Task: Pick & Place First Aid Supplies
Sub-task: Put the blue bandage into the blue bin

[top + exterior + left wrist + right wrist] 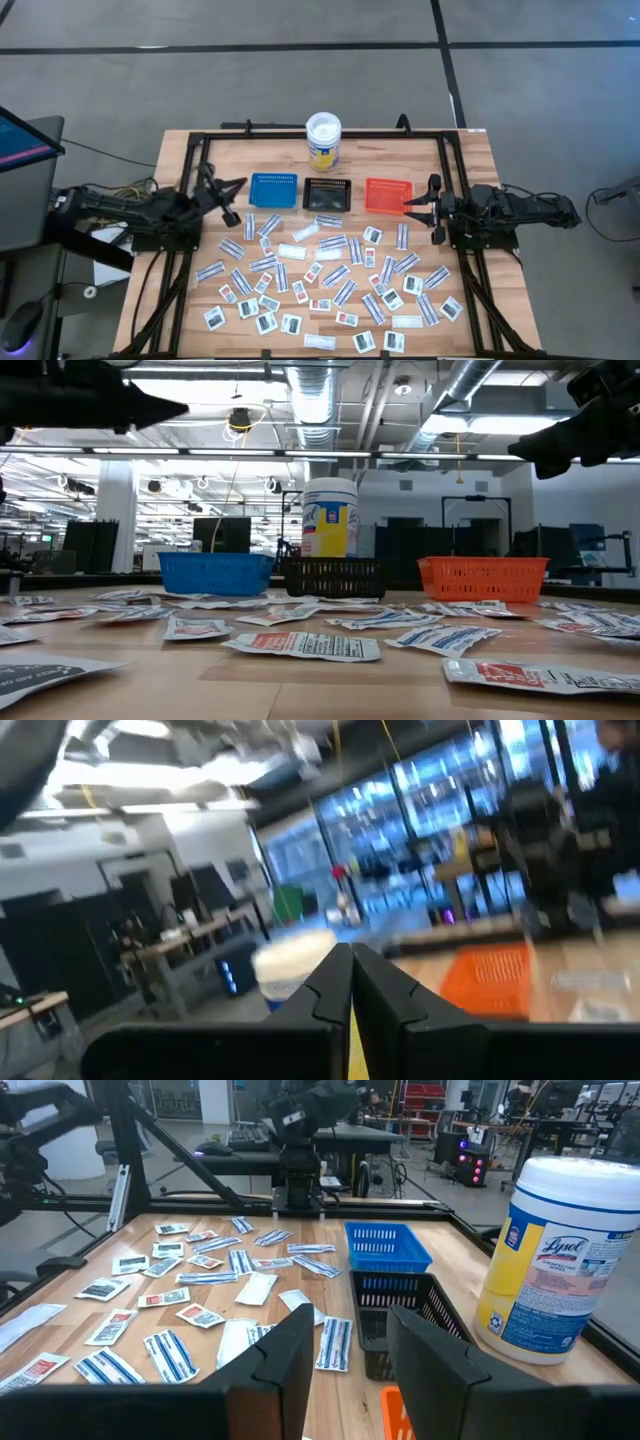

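Packets lie scattered flat on the table's near half, between both arms. Right gripper is apart and empty; left gripper pinched shut, empty. Neither is clearly nearer.

Tub behind three trays

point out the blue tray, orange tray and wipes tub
blue tray [273, 190], high view, middle of its floor
orange tray [388, 195], high view, middle of its floor
wipes tub [556, 1265], right wrist view, yellow label
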Controlling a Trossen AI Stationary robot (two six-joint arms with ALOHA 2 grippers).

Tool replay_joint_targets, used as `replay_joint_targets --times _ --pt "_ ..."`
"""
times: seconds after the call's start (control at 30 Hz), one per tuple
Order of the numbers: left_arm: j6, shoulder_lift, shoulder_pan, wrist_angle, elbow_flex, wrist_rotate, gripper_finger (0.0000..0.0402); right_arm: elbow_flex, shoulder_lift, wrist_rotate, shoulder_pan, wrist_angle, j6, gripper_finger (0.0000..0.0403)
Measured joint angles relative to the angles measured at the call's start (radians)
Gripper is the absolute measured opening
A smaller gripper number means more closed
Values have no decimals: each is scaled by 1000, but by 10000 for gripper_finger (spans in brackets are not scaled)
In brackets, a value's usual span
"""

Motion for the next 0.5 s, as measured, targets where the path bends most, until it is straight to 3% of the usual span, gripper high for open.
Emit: replay_joint_targets --times 0.23,0.5 --pt "-4 293 0 12 149 -57 56 0 0 0 0 0 0 123" --pt "1 520 -12 8 271 -314 126 0 0 0 0 0 0 123"
